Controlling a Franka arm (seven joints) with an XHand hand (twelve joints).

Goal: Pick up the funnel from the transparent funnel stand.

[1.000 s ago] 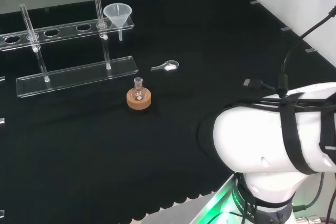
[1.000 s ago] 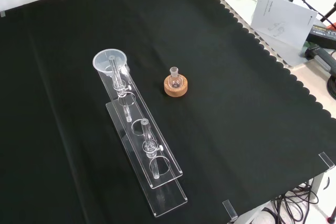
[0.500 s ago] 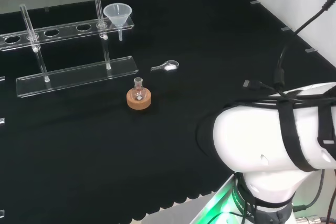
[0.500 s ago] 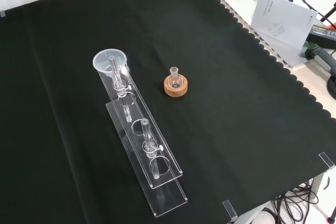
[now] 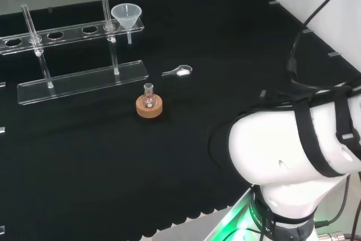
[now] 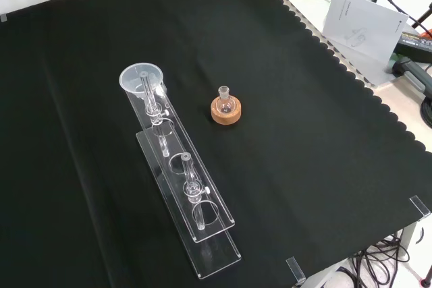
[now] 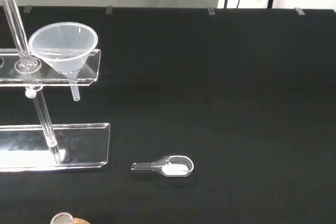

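Item, funnel stand (image 5: 73, 29): clear, two posts. Item, funnel (image 5: 126, 15): seated in the stand's right-end hole, head view. My hand: finger state cannot be told. Approach: I should come from above, lift straight up, sparing the post (image 5: 105, 12).

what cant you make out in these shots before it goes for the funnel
- Funnel stem: in the front view it is hidden under the funnel's own bowl.
- Funnel stand: its far end is cut off by the left edge of the head view.
- Small flask on the cork ring: too small to tell whether it holds anything.
- Glass scoop: lost against the cloth in the front view.
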